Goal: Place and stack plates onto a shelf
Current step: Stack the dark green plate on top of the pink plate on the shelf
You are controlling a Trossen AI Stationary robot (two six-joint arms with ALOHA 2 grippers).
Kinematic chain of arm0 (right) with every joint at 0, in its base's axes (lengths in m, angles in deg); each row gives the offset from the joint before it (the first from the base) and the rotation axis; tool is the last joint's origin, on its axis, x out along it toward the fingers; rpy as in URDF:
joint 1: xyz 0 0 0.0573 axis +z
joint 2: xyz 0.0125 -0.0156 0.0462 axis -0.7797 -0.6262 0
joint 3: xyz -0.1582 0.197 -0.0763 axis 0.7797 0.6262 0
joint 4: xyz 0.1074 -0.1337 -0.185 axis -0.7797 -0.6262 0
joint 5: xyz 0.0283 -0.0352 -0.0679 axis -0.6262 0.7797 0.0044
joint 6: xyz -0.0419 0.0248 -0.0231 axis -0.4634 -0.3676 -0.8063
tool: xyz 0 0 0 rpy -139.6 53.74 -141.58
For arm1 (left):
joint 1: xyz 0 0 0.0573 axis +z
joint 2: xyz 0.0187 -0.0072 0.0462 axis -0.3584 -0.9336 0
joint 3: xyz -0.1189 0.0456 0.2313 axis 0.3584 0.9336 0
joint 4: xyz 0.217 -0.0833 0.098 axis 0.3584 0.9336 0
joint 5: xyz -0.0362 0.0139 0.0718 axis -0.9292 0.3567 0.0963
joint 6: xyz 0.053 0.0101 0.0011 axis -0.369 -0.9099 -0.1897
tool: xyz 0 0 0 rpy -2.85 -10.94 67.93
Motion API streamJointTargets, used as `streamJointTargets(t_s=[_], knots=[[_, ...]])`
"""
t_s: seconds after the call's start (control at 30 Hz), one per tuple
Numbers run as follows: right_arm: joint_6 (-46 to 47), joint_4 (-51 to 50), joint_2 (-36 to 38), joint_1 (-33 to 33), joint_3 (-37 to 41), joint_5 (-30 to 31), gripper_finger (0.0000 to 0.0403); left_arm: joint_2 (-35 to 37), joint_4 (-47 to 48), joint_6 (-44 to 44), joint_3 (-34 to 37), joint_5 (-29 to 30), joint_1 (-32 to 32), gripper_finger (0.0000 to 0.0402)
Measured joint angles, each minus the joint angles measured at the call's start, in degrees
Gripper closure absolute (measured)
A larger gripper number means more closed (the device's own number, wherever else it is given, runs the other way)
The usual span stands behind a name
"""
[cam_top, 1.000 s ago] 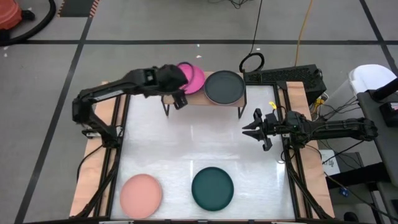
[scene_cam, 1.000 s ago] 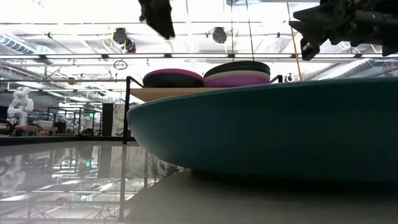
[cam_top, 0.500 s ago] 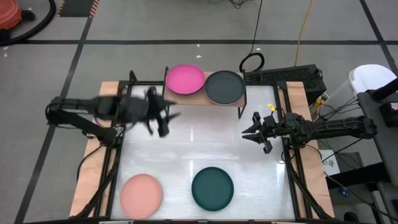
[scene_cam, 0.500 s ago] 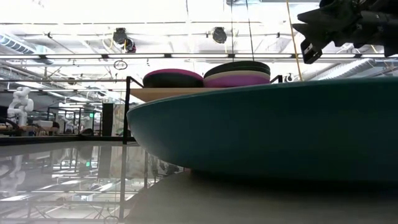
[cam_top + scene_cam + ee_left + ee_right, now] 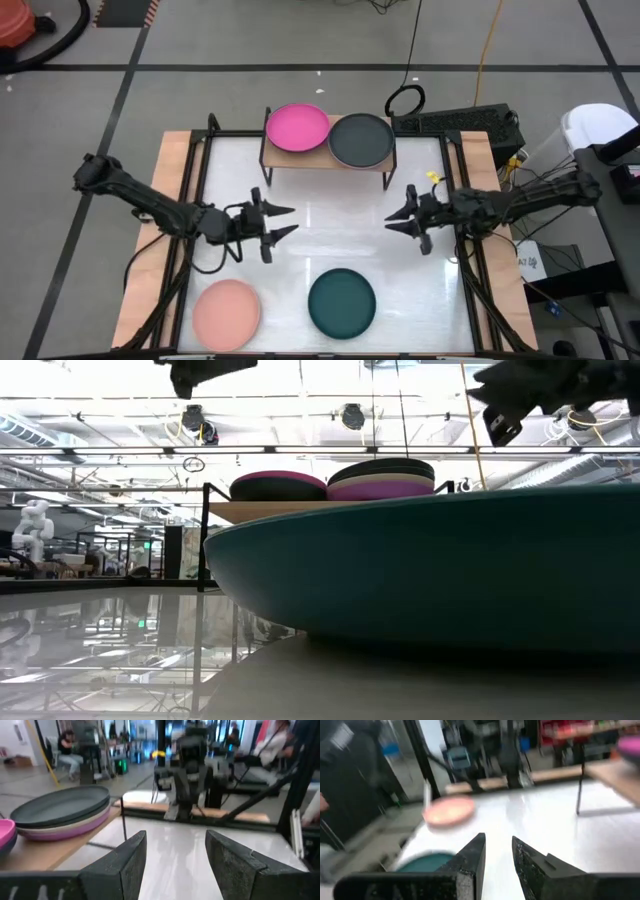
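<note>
The light-wood shelf (image 5: 327, 158) stands at the table's far middle on black legs. Its left stack is topped by the magenta plate (image 5: 297, 127), which lies on a dark plate (image 5: 278, 490). Its right stack is a charcoal plate (image 5: 360, 140) on a beige and a purple plate (image 5: 382, 488). The salmon plate (image 5: 227, 313) and a dark teal plate (image 5: 341, 303) lie flat near the table's near edge. My left gripper (image 5: 285, 222) hangs open over the table's middle-left, pointing right. My right gripper (image 5: 393, 221) hangs open opposite it, pointing left. Both hold nothing.
Bare white tabletop (image 5: 330, 240) lies between the two grippers and in front of the shelf. Black frame rails (image 5: 190, 230) run along the table's left and right sides. In the low view the teal plate (image 5: 430, 570) fills the foreground. People sit in the room behind.
My left gripper has drawn back from over the magenta plate on the shelf, swung toward the table's left and near side, and now points right over the middle-left of the table, open and holding nothing. The magenta plate stays flat on the left stack.
</note>
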Motion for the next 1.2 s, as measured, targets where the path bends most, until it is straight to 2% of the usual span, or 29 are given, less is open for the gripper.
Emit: streamJointTargets(t_s=[0.13,0.33,0.5,0.63,0.83,1.07,1.2], knots=[[-0.53,-8.39,-7.62,3.76,-5.12,5.17,0.0325,0.11,-11.15,-0.63,6.56,-0.03,0.04,0.0193],[2.62,-9.03,-24.29,9.14,-13.79,5.67,0.0325,0.06,-20.08,-1.4,11.83,0.66,0.72,0.0193],[0.58,-8.9,-39.28,14.39,-22.83,7.33,0.0325,0.06,-20.67,-1.11,12.06,0.83,1.9,0.0193],[3.91,-7.09,-47.12,15.24,-25.24,6.19,0.0325,0.06,-20.48,0.55,12.06,0.63,1.74,0.0193],[7.5,-5.25,-53.41,14.98,-25.26,4.24,0.0325,0.06,-20.44,1.82,12.06,-0.02,1.14,0.0193],[7.56,-5.16,-56.06,13.61,-25.26,12.99,0.0325,0.06,-20.24,4.05,12.06,-0.43,1.16,0.0193],[9.12,-5.07,-57.1,12.18,-25.26,12.69,0.0325,0.06,-20.22,5.07,12.06,-0.48,1.16,0.0193]])
